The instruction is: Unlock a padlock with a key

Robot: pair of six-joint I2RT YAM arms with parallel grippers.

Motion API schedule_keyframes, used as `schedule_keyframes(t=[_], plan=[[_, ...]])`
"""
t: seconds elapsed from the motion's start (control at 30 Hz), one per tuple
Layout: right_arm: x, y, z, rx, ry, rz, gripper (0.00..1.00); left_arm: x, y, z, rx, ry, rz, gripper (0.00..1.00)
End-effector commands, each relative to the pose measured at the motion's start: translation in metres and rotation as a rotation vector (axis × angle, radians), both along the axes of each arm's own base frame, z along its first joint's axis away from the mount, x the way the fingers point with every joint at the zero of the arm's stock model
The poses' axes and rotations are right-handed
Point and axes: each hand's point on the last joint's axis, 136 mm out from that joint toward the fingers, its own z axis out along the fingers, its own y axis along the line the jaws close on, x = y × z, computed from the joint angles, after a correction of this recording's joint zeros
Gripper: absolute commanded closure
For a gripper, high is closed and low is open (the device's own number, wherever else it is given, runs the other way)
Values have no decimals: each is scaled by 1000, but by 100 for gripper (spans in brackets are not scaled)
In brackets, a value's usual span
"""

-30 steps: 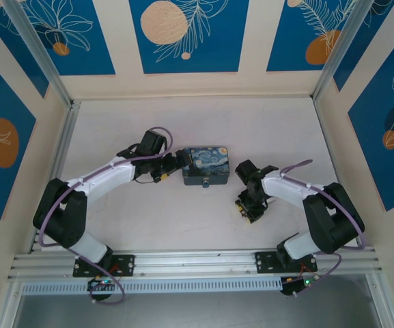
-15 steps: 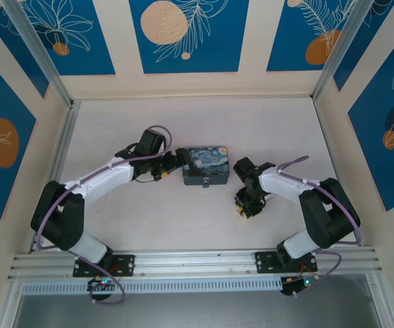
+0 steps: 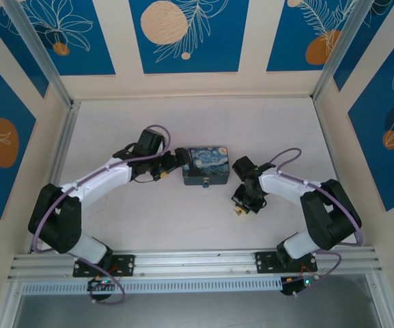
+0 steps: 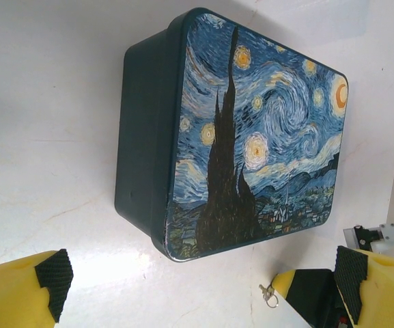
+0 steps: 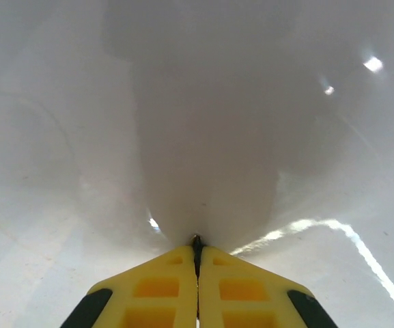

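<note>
The blue swirl-painted tin stands mid-table, and the tiny bluish padlock hangs on its front wall. My left gripper is open beside the tin's left end, with nothing between its fingers. My right gripper is shut, low over the table just right of the tin's front. In the left wrist view its yellow tips pinch the tiny silvery key, whose small ring dangles. In the right wrist view the key is a dark sliver between the shut fingers. The tin's lid hides the padlock in that left wrist view.
The white table is ringed by blue-and-cream walls and a metal rail at the near edge. Purple cables loop over both arms.
My right gripper has just closed, shifting only slightly over the table. The left arm has barely moved.
</note>
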Motion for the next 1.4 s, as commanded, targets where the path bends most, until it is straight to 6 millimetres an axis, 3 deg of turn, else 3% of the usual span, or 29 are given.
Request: schedule_keyframes(t=[0.0,0.27,0.43,0.47,0.63,0.77,1.1,1.37], plan=[[7,1,3,14,-84,69,100,-9,-1,5,7,-10,-35,0],[7,-6,26,16,-154,48,100,-7,1,4,11,-6,-14,0],[4,-6,26,28,-159,57,100,-7,1,4,15,-3,-14,0],[3,-6,26,29,-154,61,96,-7,1,4,16,-4,-15,0],[1,-1,28,27,-157,136,52,-6,1,4,19,-3,-14,0],[4,4,31,11,-170,255,38,-6,0,4,17,-1,-17,0],[6,35,15,-10,-154,534,37,-6,0,3,25,2,-19,0],[-9,43,4,-17,-91,584,41,-6,1,5,27,-1,-16,0]])
